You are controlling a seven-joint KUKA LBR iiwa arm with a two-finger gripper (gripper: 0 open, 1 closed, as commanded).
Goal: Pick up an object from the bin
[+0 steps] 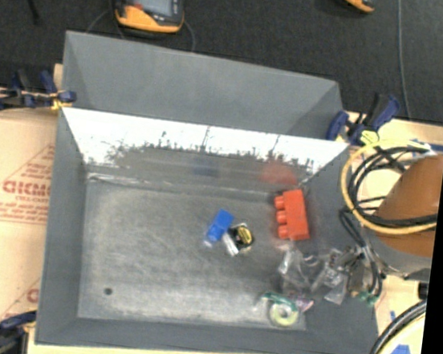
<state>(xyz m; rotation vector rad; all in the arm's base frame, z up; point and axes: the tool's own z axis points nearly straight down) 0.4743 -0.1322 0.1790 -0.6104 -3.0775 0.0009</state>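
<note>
Camera view: pincer (306, 271) sits low at right, orange block (292, 215) just behind, greenish ring (283, 311) just in front; its opening, can't tell.

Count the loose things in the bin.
4: orange block right of middle; blue piece and yellow-black piece side by side mid-floor; greenish round piece front right. The gripper may hide more.

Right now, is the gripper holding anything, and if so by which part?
It cannot be told. The gripper hangs by the bin's right wall, between the orange block and a small pale green thing; no hold on either shows.
</note>
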